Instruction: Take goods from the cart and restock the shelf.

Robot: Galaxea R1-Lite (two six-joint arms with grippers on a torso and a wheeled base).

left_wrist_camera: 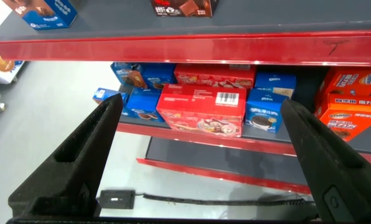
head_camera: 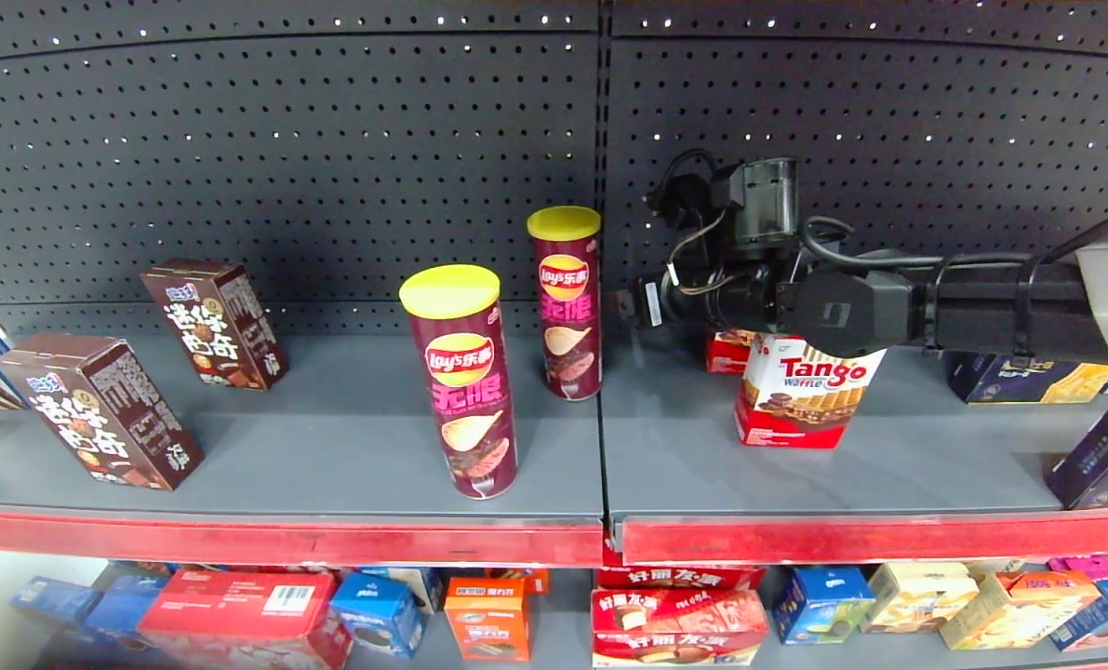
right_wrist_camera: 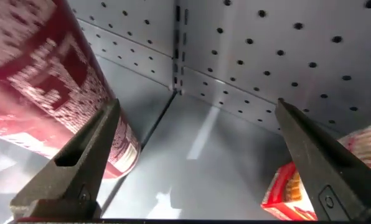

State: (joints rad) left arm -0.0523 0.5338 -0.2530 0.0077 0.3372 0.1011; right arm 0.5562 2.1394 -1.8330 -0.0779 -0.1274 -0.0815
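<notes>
**Right fingers wide beside the back can; both grippers empty.**

Left gripper (left_wrist_camera: 201,102): fingers spread wide, holding nothing, low before the lower shelves and facing a red box (left_wrist_camera: 204,118). On the shelf (head_camera: 330,437), the front can (head_camera: 460,381) and the back can (head_camera: 564,302) both stand upright, long axis vertical, yellow lids up. Right gripper (head_camera: 642,302): fingers wide apart and empty, pointing toward the robot's left. The back can is just beside them on that side. In the right wrist view it seems to sit outside one finger (right_wrist_camera: 79,162), not in the gap. The wafer box (head_camera: 800,391) stands under the right wrist. Judgement: the right arm is much the nearer to the back can.
</notes>
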